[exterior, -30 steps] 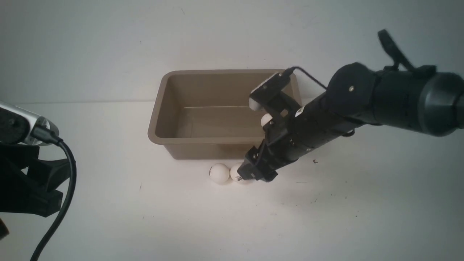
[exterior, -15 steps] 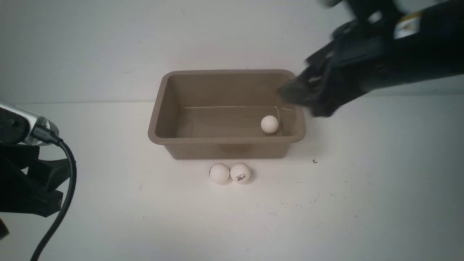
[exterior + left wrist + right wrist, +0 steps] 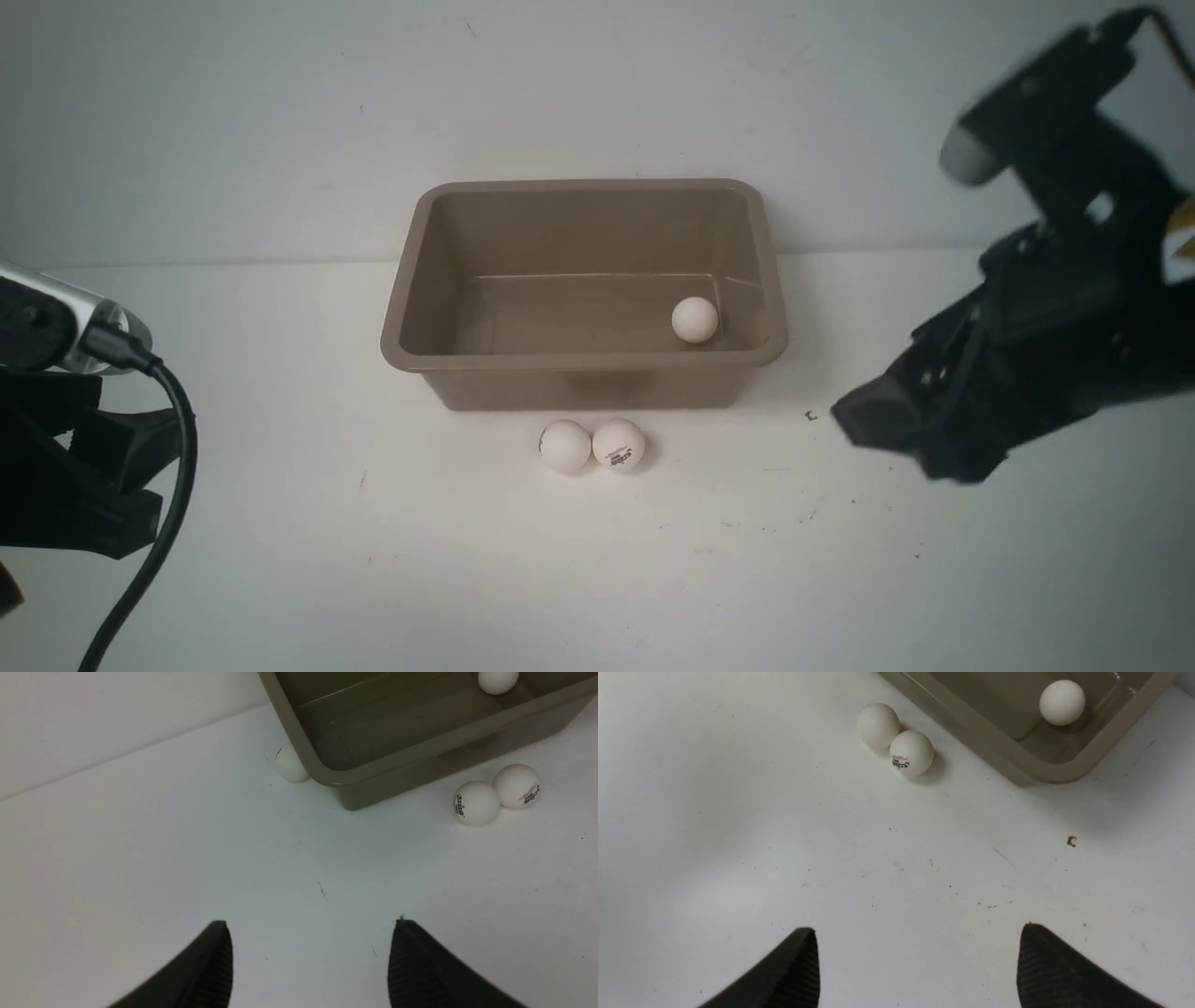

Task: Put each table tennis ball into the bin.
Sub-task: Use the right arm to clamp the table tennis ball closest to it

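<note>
Matte white table [image 3: 280,560], frame centre: rounded taupe plastic bin [image 3: 579,359] holds one table tennis ball [image 3: 695,319]; left hand [image 3: 310,952], right hand [image 3: 920,952] both spread.

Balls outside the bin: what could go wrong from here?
1. The left ball and right ball touch, close to the bin; gripping one may send the other rolling.
2. A third ball sits against the bin's corner, hidden in the front view; it could be missed, with little room to grasp it.
</note>
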{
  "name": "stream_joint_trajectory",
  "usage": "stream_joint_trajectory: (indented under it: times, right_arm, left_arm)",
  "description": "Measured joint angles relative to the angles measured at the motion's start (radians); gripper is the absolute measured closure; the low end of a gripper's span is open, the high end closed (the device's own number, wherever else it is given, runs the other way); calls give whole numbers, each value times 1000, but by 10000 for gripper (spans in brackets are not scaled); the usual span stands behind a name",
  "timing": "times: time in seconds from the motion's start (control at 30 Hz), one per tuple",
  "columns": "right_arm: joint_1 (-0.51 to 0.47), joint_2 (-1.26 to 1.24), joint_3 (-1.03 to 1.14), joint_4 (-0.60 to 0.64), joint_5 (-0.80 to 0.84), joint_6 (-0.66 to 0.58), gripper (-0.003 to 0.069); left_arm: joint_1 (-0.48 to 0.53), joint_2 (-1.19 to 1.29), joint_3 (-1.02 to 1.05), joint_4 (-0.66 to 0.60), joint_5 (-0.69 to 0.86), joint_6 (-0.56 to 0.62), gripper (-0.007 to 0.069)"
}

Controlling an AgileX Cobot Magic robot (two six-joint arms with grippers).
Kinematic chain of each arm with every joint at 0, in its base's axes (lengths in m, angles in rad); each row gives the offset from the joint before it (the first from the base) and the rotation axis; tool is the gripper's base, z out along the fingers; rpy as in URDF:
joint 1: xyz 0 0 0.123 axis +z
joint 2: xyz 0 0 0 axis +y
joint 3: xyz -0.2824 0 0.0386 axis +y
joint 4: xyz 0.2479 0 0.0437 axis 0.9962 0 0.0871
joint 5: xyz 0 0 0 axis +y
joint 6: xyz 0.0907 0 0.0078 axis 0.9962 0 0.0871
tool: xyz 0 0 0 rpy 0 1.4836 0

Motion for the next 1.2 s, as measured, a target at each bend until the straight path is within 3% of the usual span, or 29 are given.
stream_joint_trajectory:
  times: [0.27, 0.6, 0.83, 1.0, 1.2]
  right_arm:
    - [0, 63, 237, 162, -461, -100, 144]
    - [0, 319, 248, 308, -646, -299, 144]
    - [0, 339, 174, 373, -681, -327, 144]
    - [1, 377, 102, 415, -613, -352, 144]
    - [34, 465, 42, 514, -560, -475, 144]
  left_arm:
    - [0, 0, 0, -1, 1, 0, 220]
    - [0, 0, 0, -3, 1, 0, 220]
    - [0, 0, 0, -5, 1, 0, 220]
    - [0, 0, 0, -16, 2, 0, 220]
    - [0, 0, 0, -19, 3, 0, 220]
